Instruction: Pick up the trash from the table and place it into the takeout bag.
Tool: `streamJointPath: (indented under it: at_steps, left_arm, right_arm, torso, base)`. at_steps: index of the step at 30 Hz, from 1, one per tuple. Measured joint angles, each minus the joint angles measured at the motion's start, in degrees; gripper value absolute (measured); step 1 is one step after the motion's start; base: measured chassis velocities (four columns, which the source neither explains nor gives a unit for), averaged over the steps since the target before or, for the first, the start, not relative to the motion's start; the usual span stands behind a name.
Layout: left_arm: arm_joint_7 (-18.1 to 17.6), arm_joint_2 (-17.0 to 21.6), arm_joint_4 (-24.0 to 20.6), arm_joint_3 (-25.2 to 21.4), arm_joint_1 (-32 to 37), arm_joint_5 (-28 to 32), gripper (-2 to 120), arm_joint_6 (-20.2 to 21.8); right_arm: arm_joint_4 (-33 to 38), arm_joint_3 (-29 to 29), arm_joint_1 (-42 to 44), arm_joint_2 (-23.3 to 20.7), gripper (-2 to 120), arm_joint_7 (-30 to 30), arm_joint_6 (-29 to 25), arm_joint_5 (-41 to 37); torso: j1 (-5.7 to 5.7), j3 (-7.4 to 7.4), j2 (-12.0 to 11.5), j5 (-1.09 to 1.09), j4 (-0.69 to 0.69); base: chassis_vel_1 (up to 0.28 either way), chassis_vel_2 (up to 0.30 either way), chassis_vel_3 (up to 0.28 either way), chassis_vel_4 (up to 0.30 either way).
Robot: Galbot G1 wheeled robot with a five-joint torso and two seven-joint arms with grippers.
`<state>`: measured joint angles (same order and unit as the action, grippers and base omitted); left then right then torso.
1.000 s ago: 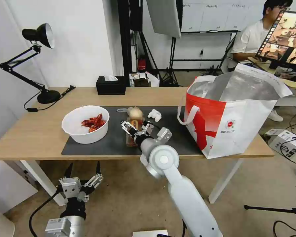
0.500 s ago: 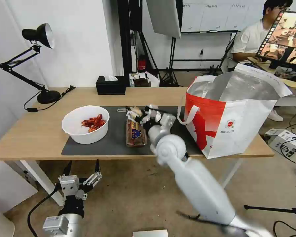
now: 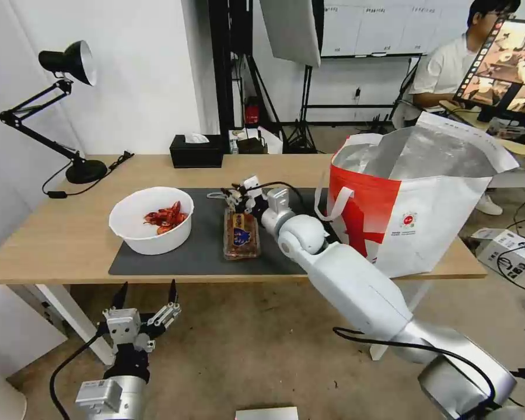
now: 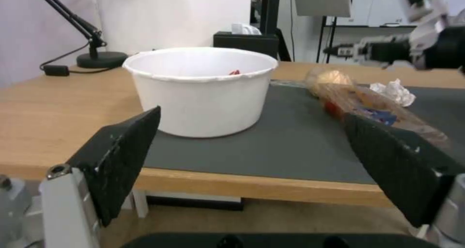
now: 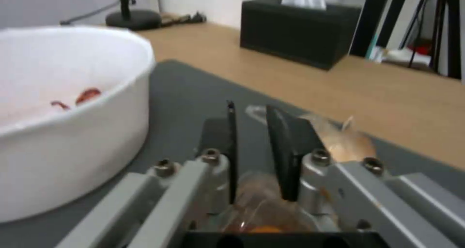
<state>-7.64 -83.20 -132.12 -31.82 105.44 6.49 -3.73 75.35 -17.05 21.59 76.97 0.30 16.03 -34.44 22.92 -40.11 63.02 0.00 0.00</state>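
two grippers: the right gripper, fingers nearly closed on nothing, hangs over the clear tray beside the beige lump, as its wrist view shows. the white bowl holds crayfish shells. the left gripper waits spread wide in front of the table; the takeout bag stands open.

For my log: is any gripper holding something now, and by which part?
Nothing held: right gripper hovers empty above the clear tray; left gripper hangs open in front of the table.
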Motion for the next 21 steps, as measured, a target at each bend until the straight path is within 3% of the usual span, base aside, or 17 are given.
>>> streamJointPath:
  at_steps: [5, 21]
  left_arm:
    - [0.0, 0.1, 0.0, -0.1, 0.1, 0.2, 100, 0.0]
    - [0.0, 0.6, 0.6, 0.3, -0.4, 0.3, 100, -0.1]
  right_arm:
    - [-1.7, -0.3, 0.4, 1.3, 0, 0.5, 1.2, 0.1]
    - [-2.5, 0.5, 2.9, 1.8, 0, 2.6, 2.3, -0.5]
  torso:
    - [0.00, 0.00, 0.0, 0.00, 0.00]
    - [0.00, 0.01, 0.0, 0.00, -0.01]
  base:
    - [0.000, 0.000, 0.000, 0.000]
    - [0.000, 0.000, 0.000, 0.000]
